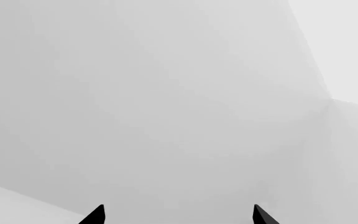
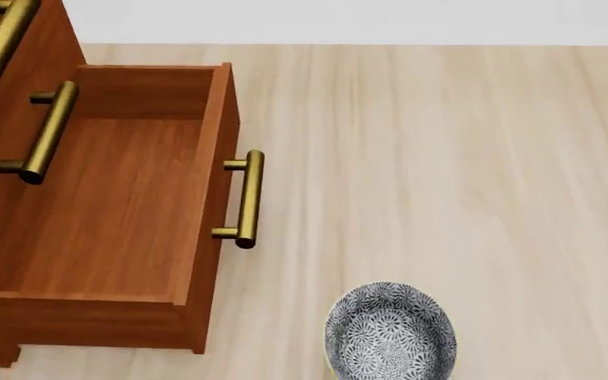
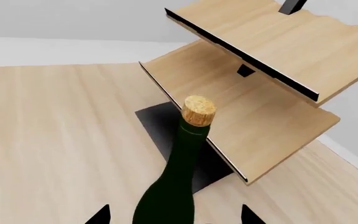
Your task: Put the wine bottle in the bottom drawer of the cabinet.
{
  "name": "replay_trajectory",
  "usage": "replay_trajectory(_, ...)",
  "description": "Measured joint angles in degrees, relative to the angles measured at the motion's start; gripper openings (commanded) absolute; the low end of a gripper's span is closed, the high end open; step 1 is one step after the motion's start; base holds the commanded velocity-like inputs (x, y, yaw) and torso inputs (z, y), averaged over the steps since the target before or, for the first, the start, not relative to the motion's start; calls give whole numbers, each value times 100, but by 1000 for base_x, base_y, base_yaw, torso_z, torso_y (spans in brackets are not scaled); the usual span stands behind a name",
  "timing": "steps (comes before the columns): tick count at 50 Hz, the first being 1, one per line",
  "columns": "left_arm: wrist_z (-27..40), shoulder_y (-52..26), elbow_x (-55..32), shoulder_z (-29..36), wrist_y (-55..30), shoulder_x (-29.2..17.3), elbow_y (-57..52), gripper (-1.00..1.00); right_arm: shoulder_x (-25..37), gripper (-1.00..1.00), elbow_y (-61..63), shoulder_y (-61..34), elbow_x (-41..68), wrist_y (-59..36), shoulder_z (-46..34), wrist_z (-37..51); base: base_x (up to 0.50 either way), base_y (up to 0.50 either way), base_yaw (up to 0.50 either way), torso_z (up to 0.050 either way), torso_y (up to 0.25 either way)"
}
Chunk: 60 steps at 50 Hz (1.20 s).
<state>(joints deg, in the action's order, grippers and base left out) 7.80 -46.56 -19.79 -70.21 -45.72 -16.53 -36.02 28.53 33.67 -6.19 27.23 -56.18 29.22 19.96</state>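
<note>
The wine bottle (image 3: 185, 154), dark green with a tan cork, stands upright on the pale wood floor in the right wrist view. My right gripper (image 3: 174, 217) is open and straddles its body, with a gap showing on each side of the glass. In the head view the cabinet (image 2: 9, 95) is at the left, and its bottom drawer (image 2: 114, 206) is pulled out and empty, brass handle facing right. My left gripper (image 1: 177, 215) is open with nothing between its tips, facing a blank grey wall. No gripper and no bottle show in the head view.
A pale light-wood slanted rack (image 3: 260, 70) on a dark base (image 3: 157, 126) stands just behind the bottle. A patterned blue-white bowl (image 2: 391, 332) sits on the floor right of the drawer. Upper drawer fronts with brass handles (image 2: 40, 134) overhang the open drawer's left side.
</note>
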Motion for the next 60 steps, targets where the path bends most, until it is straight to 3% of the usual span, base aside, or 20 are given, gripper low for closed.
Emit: replay_trajectory(60,23,91,-48,92,59,-12,-21,100,203,100,-1911,-1268,-267,474,-612,-47,0,0,0,0,0)
